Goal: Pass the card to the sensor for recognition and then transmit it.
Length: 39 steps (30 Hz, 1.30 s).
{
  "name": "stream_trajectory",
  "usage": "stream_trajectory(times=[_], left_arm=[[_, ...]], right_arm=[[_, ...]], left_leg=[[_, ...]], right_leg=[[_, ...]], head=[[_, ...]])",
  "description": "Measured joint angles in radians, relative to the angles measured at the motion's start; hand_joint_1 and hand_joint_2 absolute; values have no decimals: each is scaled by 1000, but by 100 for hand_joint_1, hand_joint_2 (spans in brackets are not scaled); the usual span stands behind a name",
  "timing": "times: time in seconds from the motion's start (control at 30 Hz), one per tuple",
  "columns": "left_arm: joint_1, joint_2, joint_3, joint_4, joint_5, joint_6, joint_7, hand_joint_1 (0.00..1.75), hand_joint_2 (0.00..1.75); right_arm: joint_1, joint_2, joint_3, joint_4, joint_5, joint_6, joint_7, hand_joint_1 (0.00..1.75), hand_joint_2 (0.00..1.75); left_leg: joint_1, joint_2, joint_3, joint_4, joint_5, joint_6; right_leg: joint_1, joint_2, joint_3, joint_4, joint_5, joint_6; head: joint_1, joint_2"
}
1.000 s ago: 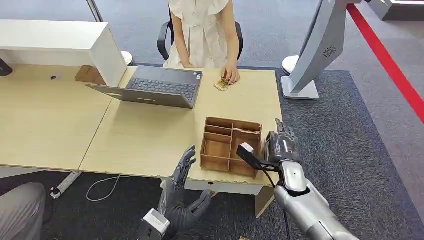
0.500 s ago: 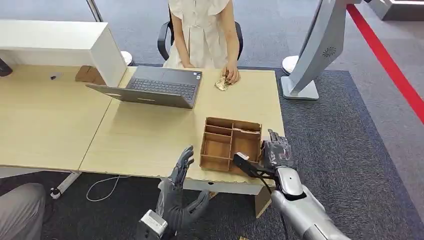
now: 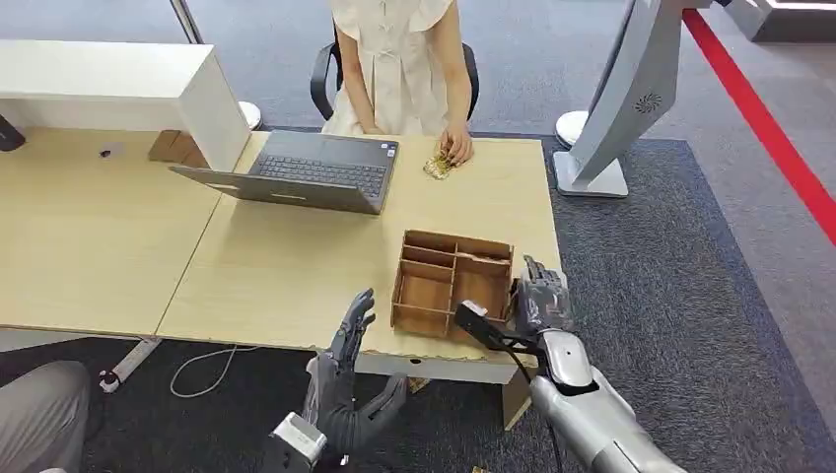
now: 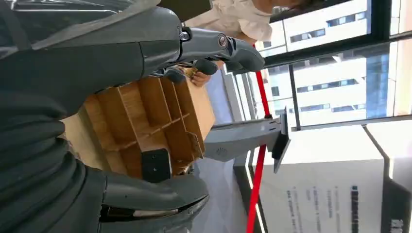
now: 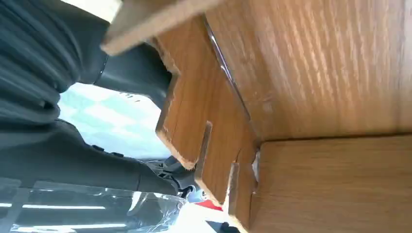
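Observation:
A wooden box (image 3: 453,286) with several compartments stands near the table's front right corner; the left wrist view shows it too (image 4: 145,111). My right hand (image 3: 540,296) is at the box's right front corner, fingers pointing forward against its outer wall and holding nothing. The right wrist view shows the box's wall (image 5: 301,87) very close, with a thin pale edge along it. My left hand (image 3: 345,379) is raised in front of the table's front edge, fingers spread and empty. At the far side a person's hand (image 3: 455,148) rests on a small card-like piece (image 3: 437,168).
An open grey laptop (image 3: 306,172) lies on the table (image 3: 276,276) in front of the seated person. A tall grey stand (image 3: 616,108) rises on the carpet to the right. A white cabinet (image 3: 118,79) sits at the back left, and a cable lies on the floor.
My right hand has drawn back and lower, toward the box's front right corner, and the box has slid slightly left. My left hand has shifted a little.

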Motion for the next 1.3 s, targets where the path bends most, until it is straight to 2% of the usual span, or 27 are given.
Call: stream_trajectory(times=[0.13,0.4,0.57,0.8,0.93,1.3], left_arm=[[1,1,0,-2,-6,5,2,0,175],[2,2,0,-3,-8,20,0,0,175],[2,3,0,-3,-11,23,0,0,175],[2,3,0,-3,-12,13,-2,0,175],[3,3,1,-4,-16,18,0,0,175],[13,8,8,-22,-22,52,16,0,175]], right_arm=[[-3,0,-5,-2,-20,-46,12,175,175],[-28,-13,-30,-74,-43,-64,23,175,175],[-35,-19,-46,-122,-59,-102,34,175,175],[-47,-48,-60,-208,-44,-54,72,175,175],[-47,-62,-67,-213,-45,-41,93,175,175],[-51,-73,-72,-181,-79,-47,76,175,175]], left_leg=[[0,0,0,0,0,0],[0,0,0,0,0,0],[0,0,0,0,0,0],[0,0,0,0,0,0],[0,0,0,0,0,0],[0,0,0,0,0,0]], right_leg=[[0,0,0,0,0,0],[0,0,0,0,0,0],[0,0,0,0,0,0],[0,0,0,0,0,0],[0,0,0,0,0,0],[0,0,0,0,0,0]], head=[[0,0],[0,0],[0,0],[0,0],[0,0],[0,0]])
